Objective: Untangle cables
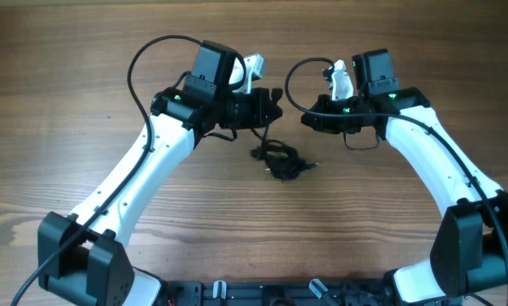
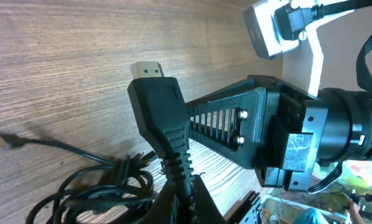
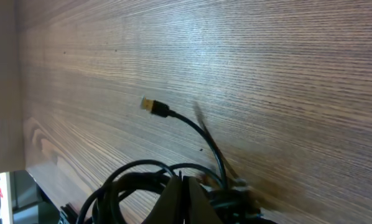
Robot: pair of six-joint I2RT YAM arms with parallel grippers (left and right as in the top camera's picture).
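The cables [image 1: 279, 161] lie as a loose black tangle on the wooden table, between and a little in front of both grippers. My left gripper [image 1: 273, 109] is shut on the neck of a black HDMI-type plug [image 2: 155, 99] and holds it above the table; its cord drops to the tangle [image 2: 93, 193]. In the left wrist view the jaws [image 2: 183, 202] pinch the ribbed strain relief. My right gripper [image 1: 307, 119] is shut, its fingertip [image 2: 195, 115] close beside the held plug. In the right wrist view its jaws [image 3: 183, 190] are pressed together in front of the tangle [image 3: 130, 180].
A thin cord with a gold USB plug [image 3: 151, 106] sticks out of the tangle across bare wood. Another small plug end [image 2: 0, 142] lies at the left. The arms' own thicker black wires [image 1: 143, 59] arc behind the grippers.
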